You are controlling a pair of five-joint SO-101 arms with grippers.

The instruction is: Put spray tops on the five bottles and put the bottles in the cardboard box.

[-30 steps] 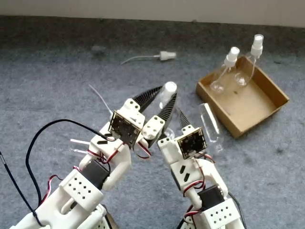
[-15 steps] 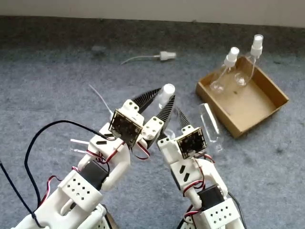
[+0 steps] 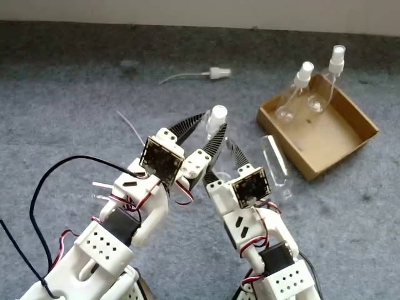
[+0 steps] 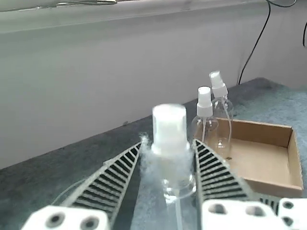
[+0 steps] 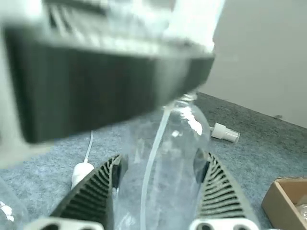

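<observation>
At mid-table, a white spray top (image 4: 169,129) sat between the opened left jaws on the neck of a clear bottle (image 5: 168,158), which was itself clamped upright by the right jaws. A loose spray top (image 3: 219,73) was seen near the far edge. An uncapped bottle (image 3: 275,161) was left lying just beside the cardboard box (image 3: 350,109) toward the right edge. A capped bottle (image 3: 295,94) and a second capped bottle (image 3: 328,81) were stood in the box.
</observation>
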